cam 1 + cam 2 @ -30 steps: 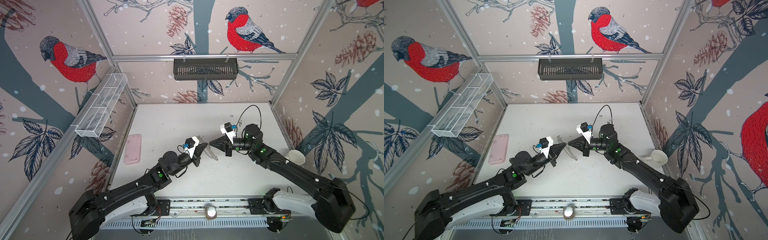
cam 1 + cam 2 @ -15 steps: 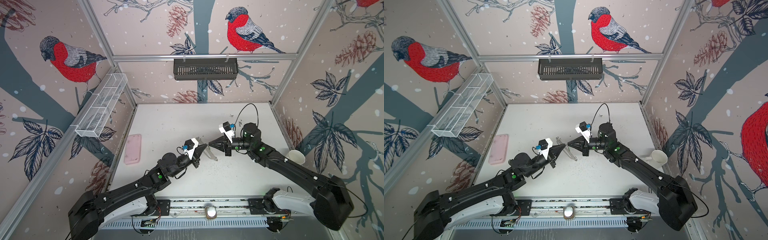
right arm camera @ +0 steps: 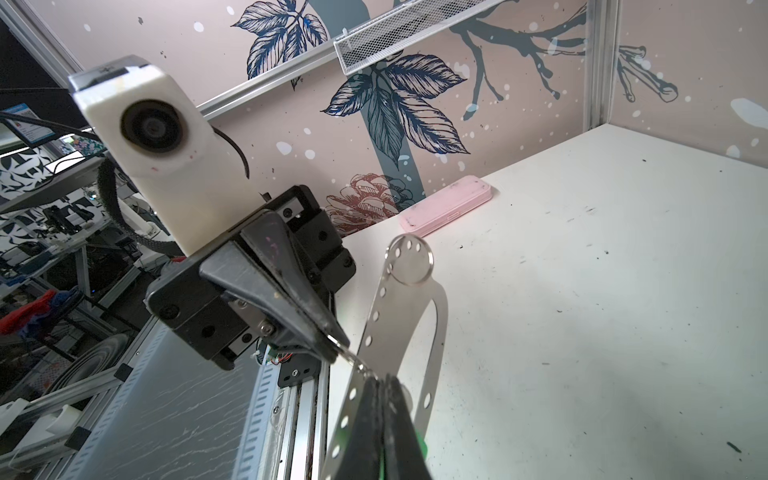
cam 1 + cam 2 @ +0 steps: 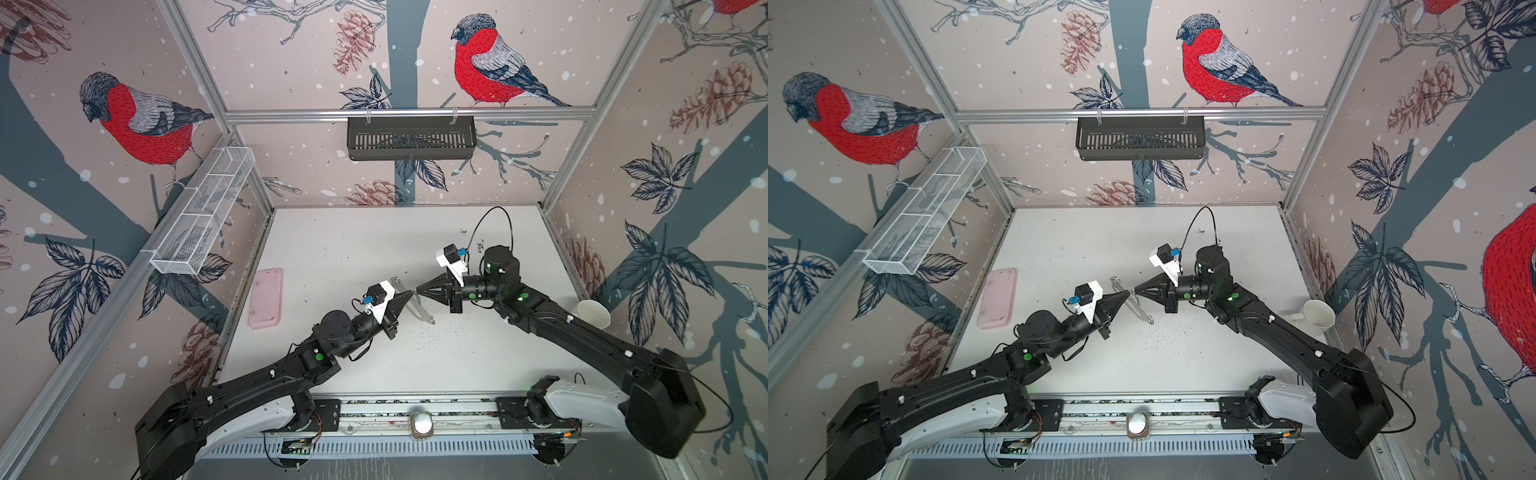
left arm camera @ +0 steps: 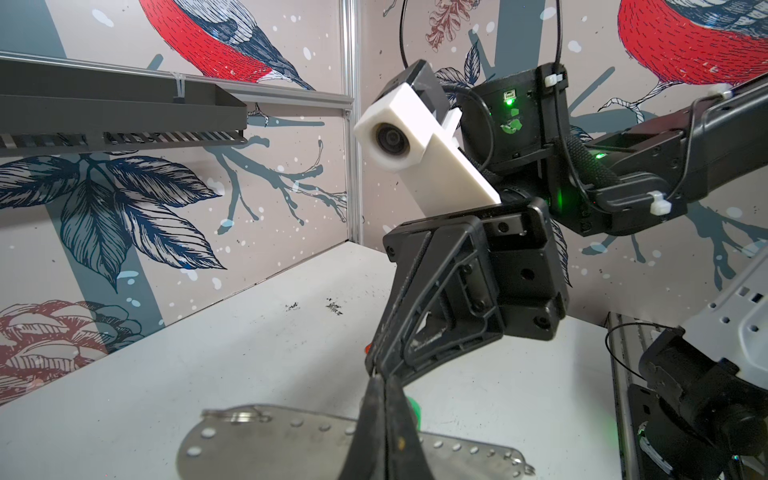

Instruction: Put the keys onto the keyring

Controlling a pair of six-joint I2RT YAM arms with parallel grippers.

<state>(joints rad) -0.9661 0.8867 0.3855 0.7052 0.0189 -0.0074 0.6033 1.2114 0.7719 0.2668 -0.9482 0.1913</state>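
right wrist: left gripper point(image 3: 334, 351) and right gripper point(image 3: 380, 380), both closed, meet at keyring point(image 3: 384, 320).

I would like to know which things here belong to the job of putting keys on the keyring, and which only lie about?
For the job:
- keyring, at the meeting tips of the shut left tool and shut right tool
- green key tag

Lying about:
- pink case
- white cup
- black wall basket
- white mesh basket

Left pincer point(image 4: 411, 294) and right pincer point(image 4: 419, 289) meet at keyring point(image 4: 422, 311).
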